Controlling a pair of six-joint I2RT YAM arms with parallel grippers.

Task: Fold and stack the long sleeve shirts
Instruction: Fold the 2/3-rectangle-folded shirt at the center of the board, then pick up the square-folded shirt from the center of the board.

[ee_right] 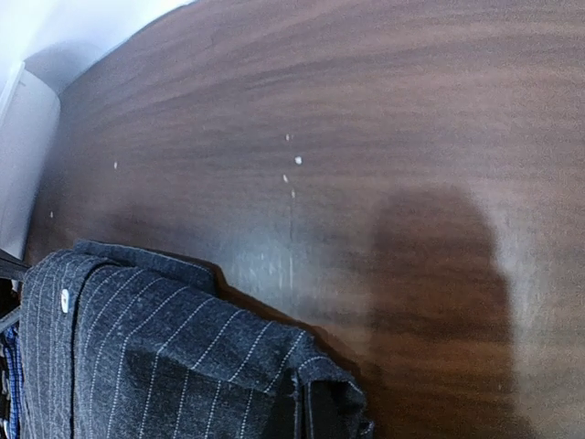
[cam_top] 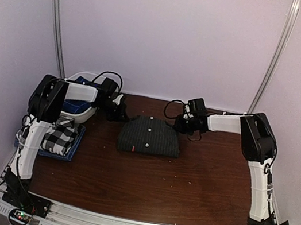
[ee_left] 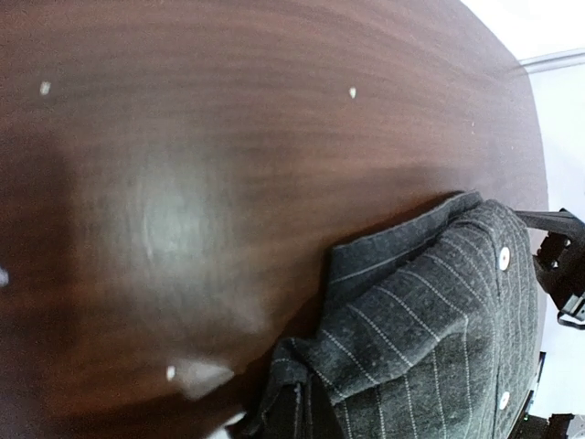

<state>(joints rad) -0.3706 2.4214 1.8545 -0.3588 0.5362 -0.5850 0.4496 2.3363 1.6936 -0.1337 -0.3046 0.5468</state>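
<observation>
The dark charcoal pinstriped shirt (cam_top: 149,137) lies folded, buttons up, at the table's middle. My left gripper (cam_top: 120,113) sits at its far left corner and my right gripper (cam_top: 180,123) at its far right corner. In the left wrist view the shirt's (ee_left: 430,329) corner bunches into the jaws at the bottom edge. The right wrist view shows the same with the shirt (ee_right: 164,357). Both grippers look shut on the cloth, which hides the fingers. The black-and-white checked shirt (cam_top: 58,137) lies folded on the dark blue shirt (cam_top: 74,147) at the left.
A white bin (cam_top: 80,113) holding something blue stands at the back left, under the left arm. Brown tabletop (cam_top: 184,188) lies in front of the pinstriped shirt. White walls close in the back and sides.
</observation>
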